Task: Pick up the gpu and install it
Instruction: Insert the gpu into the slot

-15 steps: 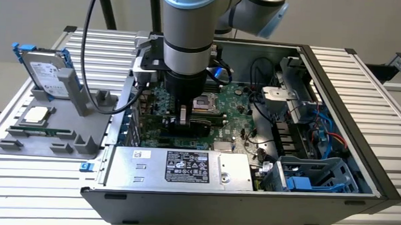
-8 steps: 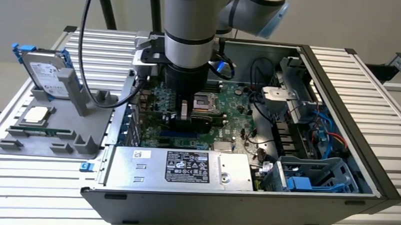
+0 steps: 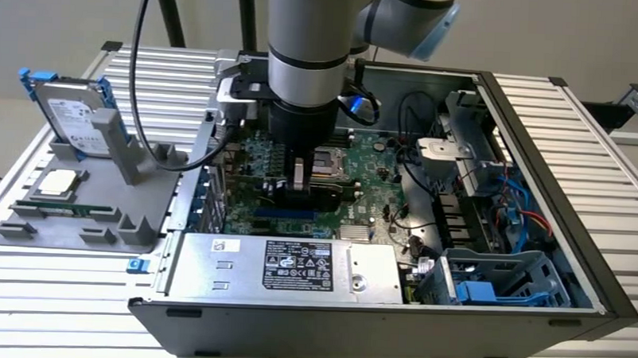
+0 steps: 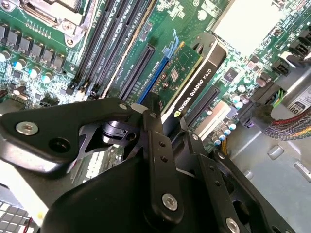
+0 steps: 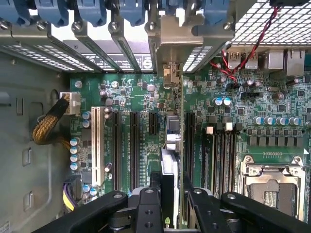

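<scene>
**Gripper holds the gpu on edge over the motherboard slots**

The open computer case, dark sheet metal with a ribbed table under it, lies on its side. Its green motherboard is studded with capacitors and long black expansion slots. A silver power supply carries a dark printed label, too small to make out. Left of the case in the exterior view, a grey fixture props a silver hard drive with blue rails.

The black gripper is clamped on the gpu, which stands edge-down among the slots; white lettering runs along its black shroud. Its silver bracket meets the rear slot covers.
</scene>
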Tool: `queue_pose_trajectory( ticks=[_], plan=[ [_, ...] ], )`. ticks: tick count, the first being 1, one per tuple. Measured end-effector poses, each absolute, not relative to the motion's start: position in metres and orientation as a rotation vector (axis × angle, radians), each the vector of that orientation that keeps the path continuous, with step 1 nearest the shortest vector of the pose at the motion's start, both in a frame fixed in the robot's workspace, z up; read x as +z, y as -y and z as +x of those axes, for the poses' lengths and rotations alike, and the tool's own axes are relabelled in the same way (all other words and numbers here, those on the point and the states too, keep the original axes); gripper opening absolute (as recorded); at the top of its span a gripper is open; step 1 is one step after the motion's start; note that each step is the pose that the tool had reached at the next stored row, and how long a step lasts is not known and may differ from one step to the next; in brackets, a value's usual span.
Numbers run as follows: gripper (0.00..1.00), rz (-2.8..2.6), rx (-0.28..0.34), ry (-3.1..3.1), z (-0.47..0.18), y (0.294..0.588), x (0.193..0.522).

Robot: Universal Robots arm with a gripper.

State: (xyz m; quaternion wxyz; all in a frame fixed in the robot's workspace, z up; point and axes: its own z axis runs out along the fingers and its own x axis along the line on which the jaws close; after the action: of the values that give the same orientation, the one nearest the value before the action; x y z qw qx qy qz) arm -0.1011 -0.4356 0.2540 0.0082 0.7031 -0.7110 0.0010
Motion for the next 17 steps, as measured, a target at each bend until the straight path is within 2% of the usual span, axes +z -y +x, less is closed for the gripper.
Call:
queue_pose_trajectory(
  ticks=[17],
  plan=[
    [0.00, 2.199, 0.005, 2.223, -0.1047, 0.4355, 0.2517]
  ],
)
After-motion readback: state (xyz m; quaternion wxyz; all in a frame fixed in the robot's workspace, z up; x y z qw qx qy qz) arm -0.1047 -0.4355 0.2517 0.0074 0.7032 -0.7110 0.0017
